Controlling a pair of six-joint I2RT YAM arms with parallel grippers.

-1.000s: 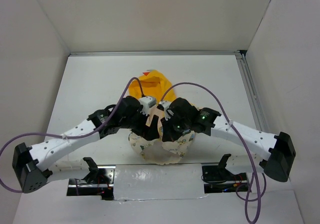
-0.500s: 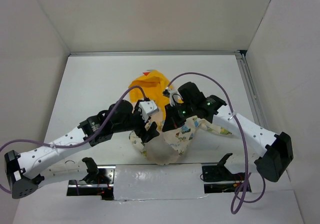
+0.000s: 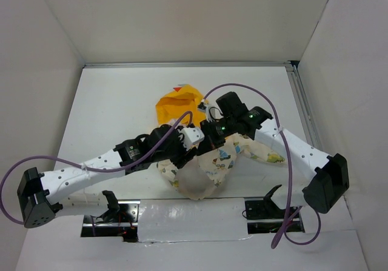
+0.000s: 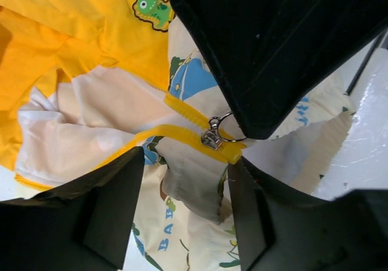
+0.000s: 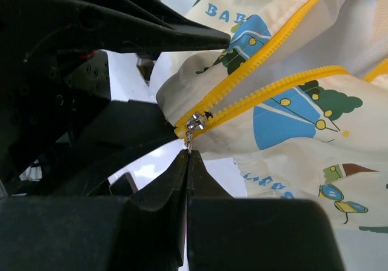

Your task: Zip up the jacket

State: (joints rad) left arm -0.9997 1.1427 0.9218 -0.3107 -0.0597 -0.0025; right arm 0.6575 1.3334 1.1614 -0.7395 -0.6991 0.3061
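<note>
Near the middle of the table sits the jacket, cream with cartoon animals and bunched up between the two arms. Its yellow hood is spread on the far side, and one printed sleeve trails out under the right arm. From above, both wrists cover the jacket's front, so the zip cannot be seen there.

The right wrist view shows the yellow zipper. Its two rows of teeth run in from the right, apart from each other, and meet at the silver slider. The pull tab hangs down from the slider into the right gripper. The jaws are pressed together on the tab, and its lower end is hidden between them. Dark parts of the other arm fill the left of this view and hide the cloth edge there.

In the left wrist view the slider and its ring sit at the near end of the yellow tape, just beneath the black bulk of the right gripper. That bulk blocks the whole upper right of the view. The fingers of the left gripper stand either side of a fold of cream cloth below the slider. Their inner faces are in shadow, but they are still open and only flank the fold. A green dinosaur patch shows on the yellow lining.

Purple cables loop over both arms.
</note>
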